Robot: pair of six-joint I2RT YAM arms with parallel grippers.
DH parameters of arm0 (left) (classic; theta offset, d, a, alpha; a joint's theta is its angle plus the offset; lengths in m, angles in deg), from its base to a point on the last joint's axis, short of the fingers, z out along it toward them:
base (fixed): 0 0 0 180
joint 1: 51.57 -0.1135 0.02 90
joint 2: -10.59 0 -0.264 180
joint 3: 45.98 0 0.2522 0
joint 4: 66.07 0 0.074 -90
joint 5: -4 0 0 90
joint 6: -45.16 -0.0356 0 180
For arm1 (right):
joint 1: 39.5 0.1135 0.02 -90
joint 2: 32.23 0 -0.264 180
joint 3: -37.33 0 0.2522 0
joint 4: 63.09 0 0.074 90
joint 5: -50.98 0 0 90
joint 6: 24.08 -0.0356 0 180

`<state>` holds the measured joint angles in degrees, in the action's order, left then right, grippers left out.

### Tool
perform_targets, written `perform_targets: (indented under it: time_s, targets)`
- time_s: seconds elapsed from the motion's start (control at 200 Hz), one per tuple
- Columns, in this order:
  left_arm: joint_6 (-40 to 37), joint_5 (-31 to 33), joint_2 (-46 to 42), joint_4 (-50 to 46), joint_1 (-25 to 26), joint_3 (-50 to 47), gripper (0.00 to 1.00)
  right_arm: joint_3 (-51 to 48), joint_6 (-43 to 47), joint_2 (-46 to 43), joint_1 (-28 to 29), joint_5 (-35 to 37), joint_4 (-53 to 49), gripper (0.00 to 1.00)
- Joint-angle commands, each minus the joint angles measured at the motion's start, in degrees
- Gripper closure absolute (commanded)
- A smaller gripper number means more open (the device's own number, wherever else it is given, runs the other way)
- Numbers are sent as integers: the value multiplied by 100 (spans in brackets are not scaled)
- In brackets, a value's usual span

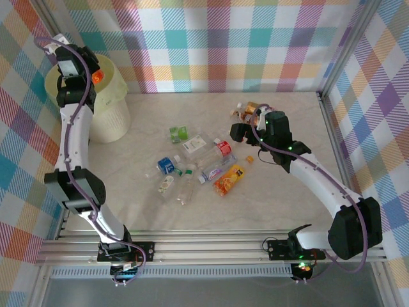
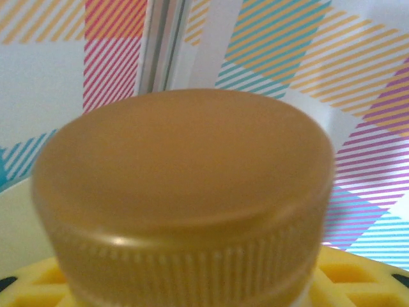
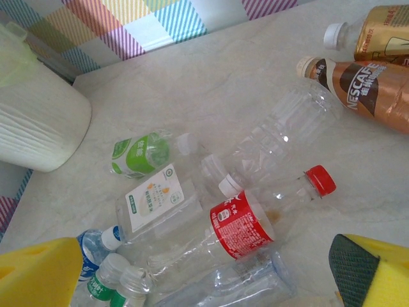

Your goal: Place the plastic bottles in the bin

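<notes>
Bottle with an orange cap (image 2: 185,192) is clenched in the left tool (image 1: 88,75), apparently directly above the mouth of the bin (image 1: 114,118), though the overhead view is partly blocked. Other bottles (image 1: 192,163) lie on the bench (image 1: 287,198), nearer the right tool (image 1: 238,132), which is spread wide and empty.

About a dozen plastic bottles (image 1: 229,180); one bin (image 1: 114,118).
</notes>
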<state>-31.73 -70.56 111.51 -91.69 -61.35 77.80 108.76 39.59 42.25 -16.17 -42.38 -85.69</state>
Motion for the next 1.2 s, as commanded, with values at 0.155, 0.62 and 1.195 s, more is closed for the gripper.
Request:
perform_targets:
  time_s: [0.155, 0.62, 1.195]
  targets:
    - [509, -561, 676, -4, -440, 459, 50, 56, -134, 39, 24, 75, -5, 0]
    - [17, -1651, 1876, -1899, -463, 1956, 49, 288, -502, 385, 27, -713, -122, 0]
    - [1022, -2267, 1599, -3070, -448, 1857, 53, 374, -531, 554, 30, -852, -299, 0]
